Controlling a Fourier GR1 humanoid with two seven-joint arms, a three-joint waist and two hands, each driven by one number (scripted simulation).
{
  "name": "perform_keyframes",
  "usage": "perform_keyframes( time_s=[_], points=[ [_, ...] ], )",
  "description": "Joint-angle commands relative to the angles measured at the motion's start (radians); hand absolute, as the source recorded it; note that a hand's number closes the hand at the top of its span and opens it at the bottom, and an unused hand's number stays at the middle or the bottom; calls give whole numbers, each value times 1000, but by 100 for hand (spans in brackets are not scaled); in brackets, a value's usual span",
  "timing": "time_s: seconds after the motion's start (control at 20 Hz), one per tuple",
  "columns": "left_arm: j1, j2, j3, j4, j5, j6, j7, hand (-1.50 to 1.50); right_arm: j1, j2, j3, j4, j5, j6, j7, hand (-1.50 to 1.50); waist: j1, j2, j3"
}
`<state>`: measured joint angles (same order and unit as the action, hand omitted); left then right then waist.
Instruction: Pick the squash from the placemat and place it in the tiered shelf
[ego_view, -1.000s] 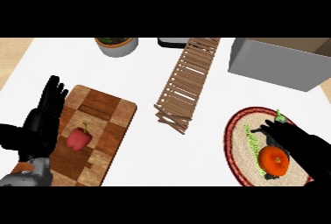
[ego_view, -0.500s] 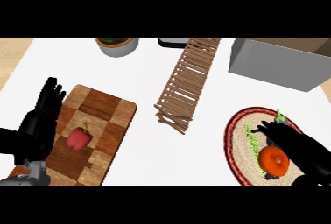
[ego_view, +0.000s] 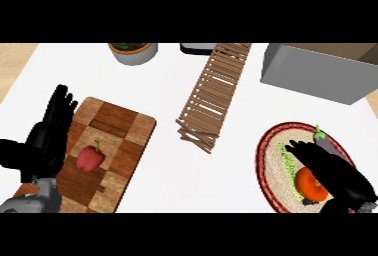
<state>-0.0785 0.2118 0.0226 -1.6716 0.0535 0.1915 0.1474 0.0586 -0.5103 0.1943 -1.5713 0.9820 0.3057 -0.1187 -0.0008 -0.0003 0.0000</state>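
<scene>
Two hands are showing: the right hand (ego_view: 334, 176), fingers extended, is lying over the placemat (ego_view: 267, 161), above the orange squash (ego_view: 309, 183) on it; the left hand (ego_view: 49, 131) is resting open beside the placemat-distant cutting board (ego_view: 111, 150).

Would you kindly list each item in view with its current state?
squash: lying on the placemat, partly under the right hand
placemat: flat on the counter
right hand: open above the squash
left hand: open, resting at the cutting board's left edge
red pepper: lying on the cutting board
tiered shelf: holding nothing
</scene>
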Motion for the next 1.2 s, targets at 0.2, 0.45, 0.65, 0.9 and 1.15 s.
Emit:
perform_keyframes(
  time_s=[0.2, 0.45, 0.65, 0.9, 1.15],
  points=[
    [-13, -17, 31, 59, 0, -40, -36, 0, -21, 10, 1, 122, 82, 27, -48, 150, 1, 1, 0],
    [2, -30, 5, -36, -44, -18, 36, 0, -64, 27, 4, 142, 137, -93, -140, 150, 2, 0, 0],
    [70, -40, 24, -45, -27, -40, -13, 0, 6, 39, 3, 103, 183, -196, -146, 150, 1, -1, 0],
    [8, -24, 18, -43, -19, -49, 16, 0, -195, -32, 139, 205, 163, -179, -498, 150, 45, 7, 2],
    [-4, -42, 9, -21, -46, -25, 23, 0, -306, -21, 132, 289, 49, -96, -720, 150, 17, 4, 1]
  ],
)
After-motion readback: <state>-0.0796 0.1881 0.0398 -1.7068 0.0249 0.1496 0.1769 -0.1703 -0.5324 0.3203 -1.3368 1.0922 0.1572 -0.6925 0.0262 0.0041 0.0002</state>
